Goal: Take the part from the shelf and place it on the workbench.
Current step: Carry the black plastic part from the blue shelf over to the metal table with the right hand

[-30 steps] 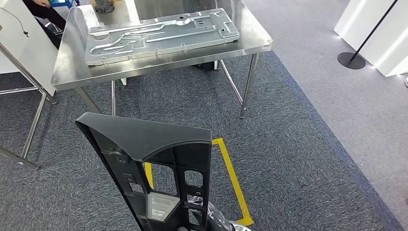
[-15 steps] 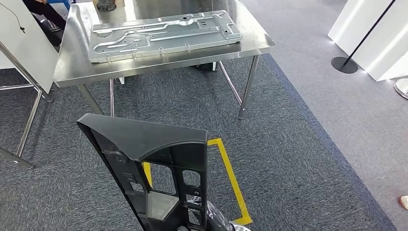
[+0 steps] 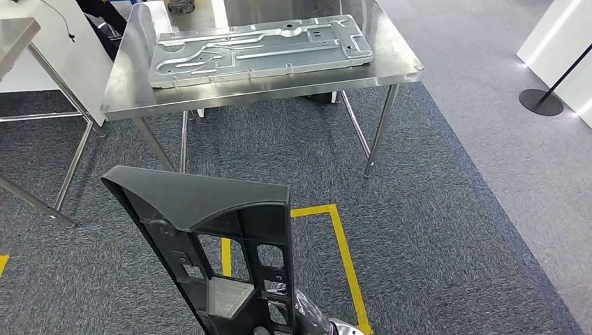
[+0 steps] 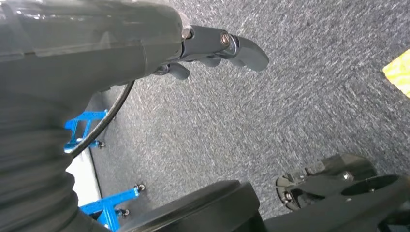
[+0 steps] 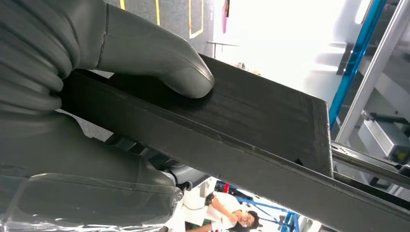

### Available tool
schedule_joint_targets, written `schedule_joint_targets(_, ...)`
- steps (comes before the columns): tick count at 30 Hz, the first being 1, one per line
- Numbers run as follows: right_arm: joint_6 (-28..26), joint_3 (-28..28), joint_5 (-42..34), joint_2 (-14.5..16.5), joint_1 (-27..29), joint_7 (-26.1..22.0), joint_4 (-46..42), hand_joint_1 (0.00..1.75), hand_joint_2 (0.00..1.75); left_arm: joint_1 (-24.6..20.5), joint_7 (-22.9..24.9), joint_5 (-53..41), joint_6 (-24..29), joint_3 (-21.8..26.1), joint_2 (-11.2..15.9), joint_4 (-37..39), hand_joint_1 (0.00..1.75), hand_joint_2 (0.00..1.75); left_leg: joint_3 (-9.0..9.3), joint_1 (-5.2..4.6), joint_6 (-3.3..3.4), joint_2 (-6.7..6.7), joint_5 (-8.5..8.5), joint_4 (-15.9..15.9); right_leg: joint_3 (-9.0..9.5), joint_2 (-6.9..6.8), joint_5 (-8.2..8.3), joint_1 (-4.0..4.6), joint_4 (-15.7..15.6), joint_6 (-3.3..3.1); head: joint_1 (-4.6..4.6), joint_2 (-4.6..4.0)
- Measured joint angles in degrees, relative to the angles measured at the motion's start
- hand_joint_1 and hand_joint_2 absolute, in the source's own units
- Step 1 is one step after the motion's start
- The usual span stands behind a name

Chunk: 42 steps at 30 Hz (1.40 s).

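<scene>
My right hand (image 5: 96, 82) clamps the black plastic part (image 3: 209, 237), thumb (image 5: 159, 58) pressed flat on its broad face with the rest of the hand wrapped beneath it, in the right wrist view; from my head the part stands close in front of my body, upright and tilted, its wedge-shaped top flaring left above a ribbed, windowed stem. My left hand (image 4: 212, 48) hangs over grey carpet, fingers (image 4: 241, 48) loosely curled with nothing in them. On the carpet (image 3: 433, 230) just behind the part lies a yellow tape outline (image 3: 342, 237). Farther off stands the stainless workbench (image 3: 126, 91), carrying a large stamped metal panel (image 3: 262, 49) that lies flat across most of its top. A second steel table (image 3: 17, 31) edges in at the far left, and a black stanchion base (image 3: 541, 102) sits on the paler floor at far right. Compared with half a second ago, the whole view has swung: the workbench and tape now sit further right in the picture and the stanchion nearer the edge, while the part stays in my grip at about the same place in front of me.
</scene>
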Motion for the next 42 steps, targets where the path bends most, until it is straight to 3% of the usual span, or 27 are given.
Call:
schedule_joint_targets(3, 0.0, 0.0, 0.0, 0.0, -0.1, 0.0, 0.0, 1.68, 1.75, 0.7, 0.0, -0.1, 0.0, 0.0, 0.0, 0.0, 0.0, 1.75, 4.12, -0.07, 0.52, 0.08, 6.19, -10.2, 0.4, -0.03, -0.24, 0.17, 0.2, 0.34, 0.0, 0.0)
schedule_joint_targets(5, 0.0, 0.0, 0.0, 0.0, -0.1, 0.0, 0.0, 1.68, 1.75, 1.0, -0.1, -0.1, 0.0, 0.0, 0.0, 0.0, 0.0, 1.75, 5.29, -0.25, 1.04, 0.08, 7.06, -14.4, -0.03, -0.05, -0.12, 0.37, 0.4, 0.86, 0.01, 0.0)
schedule_joint_targets(8, 0.1, 0.0, 0.0, 0.0, -0.2, 0.0, 0.0, 1.68, 1.75, 1.0, -0.2, -0.1, 0.1, 0.0, 0.0, 0.0, 0.0, 1.75, 5.19, -0.18, 1.98, 0.08, 7.0, -15.2, -0.5, -0.23, 0.05, 0.38, 0.6, 1.79, 0.01, 0.0)
schedule_joint_targets(9, 0.1, 0.0, 0.0, 0.0, -0.3, 0.0, 0.0, 1.68, 1.75, 1.0, -0.2, -0.1, 0.2, 0.0, -0.1, 0.0, 0.0, 1.75, 5.31, -0.07, 2.3, 0.14, 7.2, -15.4, -0.87, -0.3, -0.61, 0.32, 1.5, 2.08, 0.0, 0.0)
schedule_joint_targets(11, 0.1, 0.0, 0.0, 0.0, -0.3, 0.0, 0.0, 1.68, 1.75, 1.0, -0.2, -0.1, 0.3, 0.0, -0.1, 0.0, 0.0, 1.75, 5.5, 0.05, 2.71, 0.39, 7.45, -15.6, -3.27, -0.41, -3.67, 0.16, 6.8, 2.6, 0.0, 0.0)
schedule_joint_targets(13, 0.1, 0.0, 0.0, 0.0, -0.3, 0.0, 0.0, 1.68, 1.75, 1.0, -0.4, -0.1, 0.4, 0.0, -0.1, 0.0, 0.0, 1.75, 5.46, 0.01, 2.8, 0.6, 7.46, -15.5, -7.14, -0.49, -6.91, 0.05, 15.0, 2.95, 0.0, 0.0)
schedule_joint_targets(14, 0.1, 0.0, 0.0, 0.0, -0.3, 0.0, 0.0, 1.68, 1.75, 1.1, -0.5, -0.1, 0.5, 0.0, -0.1, 0.0, 0.0, 1.75, 5.52, 0.0, 2.8, 0.65, 7.37, -15.5, -8.35, -0.51, -7.24, 0.01, 17.4, 3.01, 0.0, 0.0)
schedule_joint_targets(15, 0.2, 0.0, 0.0, 0.0, -0.3, 0.0, 0.0, 1.68, 1.75, 1.1, -0.6, -0.1, 0.6, 0.0, -0.1, 0.0, 0.0, 1.75, 5.65, 0.0, 2.79, 0.65, 7.25, -15.5, -8.44, -0.52, -6.38, -0.04, 17.4, 2.98, 0.0, 0.0)
schedule_joint_targets(16, 0.2, 0.0, 0.0, 0.0, -0.3, 0.0, 0.0, 1.68, 1.75, 1.1, -0.7, -0.2, 0.7, 0.0, -0.1, 0.0, 0.0, 1.75, 5.88, 0.0, 2.74, 0.63, 7.07, -15.5, -7.33, -0.53, -4.51, -0.07, 14.9, 2.87, 0.0, 0.0)
schedule_joint_targets(17, 0.2, 0.0, 0.0, 0.0, -0.3, 0.0, 0.0, 1.68, 1.75, 1.2, -0.7, -0.2, 0.8, 0.0, -0.2, 0.0, 0.0, 1.75, 6.2, 0.0, 2.65, 0.61, 6.83, -15.5, -5.32, -0.58, -2.16, -0.09, 10.6, 2.67, 0.0, 0.0)
schedule_joint_targets(19, 0.2, 0.0, 0.0, 0.0, -0.3, 0.0, 0.0, 1.68, 1.75, 1.3, -0.8, -0.2, 1.0, 0.0, -0.2, 0.0, 0.0, 1.75, 6.55, -0.18, 2.2, 0.62, 6.26, -15.5, -1.62, -0.74, 0.2, 0.13, 3.2, 2.17, 0.0, 0.0)
schedule_joint_targets(20, 0.2, 0.0, 0.0, 0.0, -0.3, 0.0, 0.0, 1.68, 1.75, 1.4, -0.8, -0.2, 1.0, 0.0, -0.2, 0.0, 0.0, 1.75, 6.61, -0.25, 1.92, 0.65, 6.02, -15.5, -0.73, -0.79, 0.31, 0.25, 1.4, 1.89, 0.0, 0.0)
schedule_joint_targets(24, 0.2, 0.0, -0.1, 0.1, -0.2, 0.0, -0.1, 1.68, 1.75, 1.4, -0.9, -0.3, 0.7, 0.0, -0.1, 0.0, 0.0, 1.75, 6.91, -0.18, 0.73, 0.73, 5.0, -15.0, -0.01, -0.66, -0.51, 0.22, 0.4, 0.6, 0.0, 0.0)
schedule_joint_targets(26, 0.2, 0.1, -0.1, 0.2, -0.3, 0.0, -0.1, 1.68, 1.75, 1.2, -1.1, -0.2, 0.6, 0.1, 0.0, 0.0, 0.0, 1.75, 4.82, -0.1, 0.22, 0.69, 2.51, -10.0, 0.68, -0.84, -0.79, 0.09, 0.1, -0.04, 0.0, 0.0)
schedule_joint_targets(28, 0.3, 0.1, -0.1, 0.2, -0.4, 0.0, -0.1, 1.68, 1.75, 0.6, -1.3, -0.1, 0.5, 0.3, 0.1, 0.0, 0.0, 1.75, 0.6, -0.1, -0.11, 0.69, -0.59, -1.8, 1.16, -1.05, -1.27, 0.25, 0.0, -0.41, 0.0, 0.0)
schedule_joint_targets(29, 0.4, 0.1, -0.1, 0.2, -0.4, 0.0, -0.1, 1.68, 1.75, 0.3, -1.4, -0.1, 0.5, 0.3, 0.1, 0.0, 0.0, 1.75, -0.96, -0.1, -0.17, 0.7, -1.1, 1.1, 1.45, -1.09, -1.52, 0.32, 0.0, -0.48, 0.0, 0.0)
schedule_joint_targets(30, 0.4, 0.1, -0.1, 0.2, -0.4, 0.1, -0.1, 1.68, 1.75, 0.2, -1.4, -0.1, 0.5, 0.4, 0.1, 0.0, 0.0, 1.75, -1.56, -0.1, -0.15, 0.71, -0.31, 1.8, 1.85, -1.04, -1.8, 0.38, 0.0, -0.49, 0.0, 0.0)
schedule_joint_targets(31, 0.5, 0.1, 0.0, 0.2, -0.4, 0.1, 0.0, 1.68, 1.75, 0.2, -1.4, -0.1, 0.5, 0.4, 0.1, 0.0, 0.0, 1.75, -1.13, -0.09, -0.03, 0.71, 1.69, 0.2, 2.36, -0.93, -2.12, 0.41, 0.1, -0.45, 0.0, 0.0)
schedule_joint_targets(33, 0.6, 0.1, 0.0, 0.2, -0.4, 0.2, 0.0, 1.68, 1.75, 0.5, -1.4, -0.2, 0.5, 0.4, 0.1, 0.0, 0.0, 1.75, 1.32, -0.1, 0.46, 0.7, 6.77, -6.8, 3.44, -0.71, -2.84, 0.44, 0.0, -0.19, 0.01, 0.0)
schedule_joint_targets(34, 0.6, 0.1, 0.0, 0.2, -0.4, 0.3, 0.0, 1.68, 1.75, 0.7, -1.4, -0.3, 0.5, 0.5, 0.1, 0.0, 0.0, 1.75, 2.22, -0.23, 0.72, 0.68, 8.49, -9.6, 3.75, -0.66, -3.1, 0.53, 0.1, 0.04, 0.01, -0.01)
schedule_joint_targets(35, 0.6, 0.1, 0.0, 0.3, -0.5, 0.3, 0.0, 1.68, 1.75, 0.8, -1.4, -0.3, 0.5, 0.5, 0.1, 0.0, 0.0, 1.75, 2.77, -0.37, 1.02, 0.7, 9.13, -11.5, 3.72, -0.65, -3.22, 0.58, 0.1, 0.32, -0.01, -0.01)
schedule_joint_targets(37, 0.6, 0.2, 0.0, 0.3, -0.7, 0.4, 0.0, 1.68, 1.75, 0.9, -1.4, -0.3, 0.4, 0.5, 0.1, 0.0, 0.0, 1.75, 2.94, -0.61, 1.49, 0.74, 8.52, -13.1, 3.15, -0.74, -3.14, 0.73, 0.4, 0.87, -0.04, 0.0)
schedule_joint_targets(39, 0.6, 0.2, 0.0, 0.3, -0.8, 0.4, 0.0, 1.68, 1.75, 0.8, -1.4, -0.3, 0.4, 0.5, 0.0, 0.0, 0.0, 1.75, 3.35, -0.22, 2.0, 0.7, 8.07, -14.2, 2.66, -0.86, -3.47, 0.84, 0.7, 1.44, -0.05, 0.0)
schedule_joint_targets(40, 0.6, 0.1, 0.0, 0.3, -0.9, 0.4, 0.0, 1.68, 1.75, 0.9, -1.4, -0.2, 0.5, 0.5, 0.0, 0.0, 0.0, 1.75, 3.56, -0.04, 2.28, 0.69, 8.11, -14.5, 2.13, -0.88, -4.15, 0.84, 1.9, 1.73, -0.04, 0.0)
schedule_joint_targets(42, 0.7, 0.1, 0.0, 0.3, -1.0, 0.4, 0.0, 1.68, 1.75, 0.9, -1.3, -0.2, 0.7, 0.5, -0.1, 0.0, 0.0, 1.75, 4.02, 0.07, 2.77, 0.73, 7.99, -14.7, -1.09, -0.84, -6.75, 0.61, 8.1, 2.23, -0.04, 0.0)
